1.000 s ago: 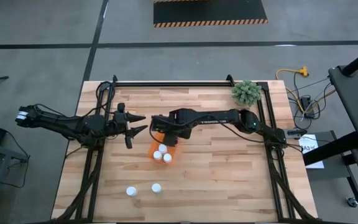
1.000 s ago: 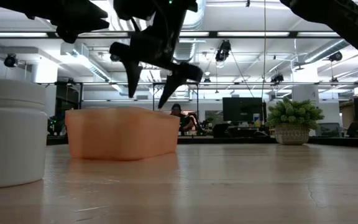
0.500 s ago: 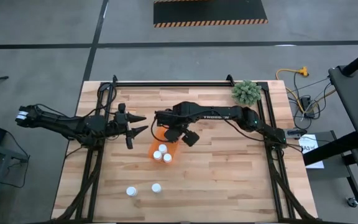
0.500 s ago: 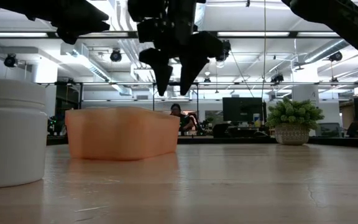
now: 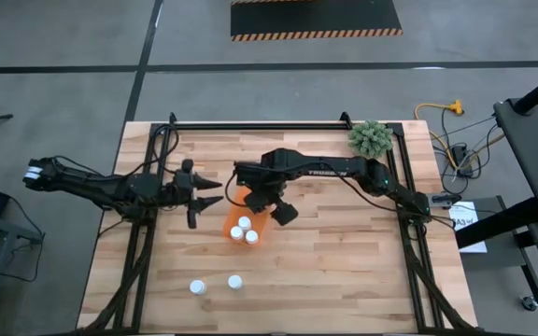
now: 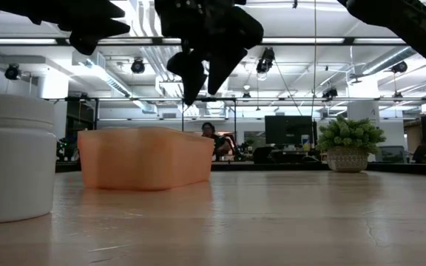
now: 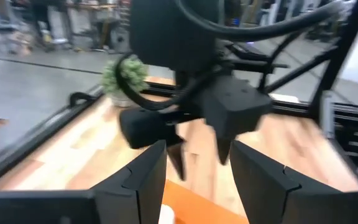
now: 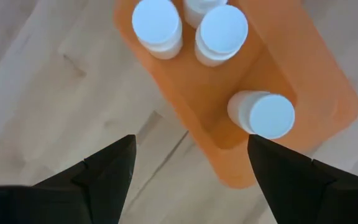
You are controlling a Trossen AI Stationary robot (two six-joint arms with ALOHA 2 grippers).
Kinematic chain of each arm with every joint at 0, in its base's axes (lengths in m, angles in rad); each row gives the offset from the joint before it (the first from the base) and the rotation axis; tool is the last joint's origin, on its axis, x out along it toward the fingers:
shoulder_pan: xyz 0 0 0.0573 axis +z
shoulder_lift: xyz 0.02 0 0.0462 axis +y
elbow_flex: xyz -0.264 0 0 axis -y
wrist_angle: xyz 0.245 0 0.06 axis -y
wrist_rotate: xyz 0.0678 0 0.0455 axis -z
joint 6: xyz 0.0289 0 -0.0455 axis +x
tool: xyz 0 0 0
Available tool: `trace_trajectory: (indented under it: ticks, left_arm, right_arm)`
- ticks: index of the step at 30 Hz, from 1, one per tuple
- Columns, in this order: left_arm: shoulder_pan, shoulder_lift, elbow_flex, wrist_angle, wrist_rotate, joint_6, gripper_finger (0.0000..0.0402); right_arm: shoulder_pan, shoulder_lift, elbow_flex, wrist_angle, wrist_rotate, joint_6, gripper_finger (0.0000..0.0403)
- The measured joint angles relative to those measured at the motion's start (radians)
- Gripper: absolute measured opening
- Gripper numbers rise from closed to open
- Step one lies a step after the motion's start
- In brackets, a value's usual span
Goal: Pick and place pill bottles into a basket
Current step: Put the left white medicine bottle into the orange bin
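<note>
We are reaching our right arm in from the right side of the wooden tabletop (image 5: 344, 271), its right gripper (image 5: 271, 200) hanging above the small bright-orange translucent plastic basket (image 5: 247, 221), jaws spread wide and empty. In the right wrist view we are looking straight down between the fingers (image 8: 101, 171) at four small round white-capped pill bottles (image 8: 157, 25) standing inside the basket, none touching the jaws. We are holding our left arm low, just left of the basket, its left gripper (image 5: 208, 187) pointing toward it with jaws part open and nothing between them. Two more bottles (image 5: 234, 282) are standing on the tabletop, well apart from the basket, toward the front edge.
</note>
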Motion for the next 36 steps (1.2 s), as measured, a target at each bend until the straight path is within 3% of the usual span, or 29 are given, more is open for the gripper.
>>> trace_trajectory:
  ticks: [5,10,13,16,18,23,27,31,33,36]
  left_arm:
    - [0.000,-0.009,0.000,-0.006,0.120,-0.020,0.0160]
    - [0.000,-0.031,-0.001,-0.064,0.163,-0.022,0.0160]
    - [0.000,-0.052,-0.001,-0.082,0.165,-0.038,0.0160]
    - [-0.001,-0.076,-0.001,-0.081,0.166,-0.042,0.0160]
    - [-0.003,-0.090,-0.001,-0.082,0.166,-0.042,0.0160]
    - [-0.003,-0.123,-0.029,-0.074,0.166,-0.023,0.0160]
    - [-0.003,-0.168,-0.086,-0.055,0.166,-0.019,0.0160]
    - [-0.003,-0.237,-0.133,-0.039,0.166,-0.031,0.0160]
    - [-0.003,-0.275,-0.150,-0.040,0.164,-0.046,0.0160]
    - [-0.003,-0.319,-0.154,-0.039,0.160,-0.047,0.0160]
  right_arm:
    - [0.001,0.000,0.001,0.001,0.001,0.230,0.0297]
    - [0.003,0.000,0.000,0.014,-0.021,0.338,0.0297]
    - [0.007,0.000,-0.001,0.081,-0.135,0.324,0.0297]
    - [0.016,-0.009,-0.003,0.217,-0.341,0.278,0.0297]
    - [0.021,-0.029,-0.003,0.301,-0.417,0.294,0.0297]
    - [0.030,-0.094,-0.056,0.422,-0.346,0.311,0.0297]
    - [0.038,-0.167,-0.268,0.651,-0.373,0.336,0.0297]
    - [0.013,-0.306,-0.605,1.003,-0.346,0.427,0.0297]
    - [0.010,-0.416,-0.798,1.207,-0.225,0.462,0.0297]
    - [0.044,-0.611,-1.116,1.677,0.109,0.495,0.0297]
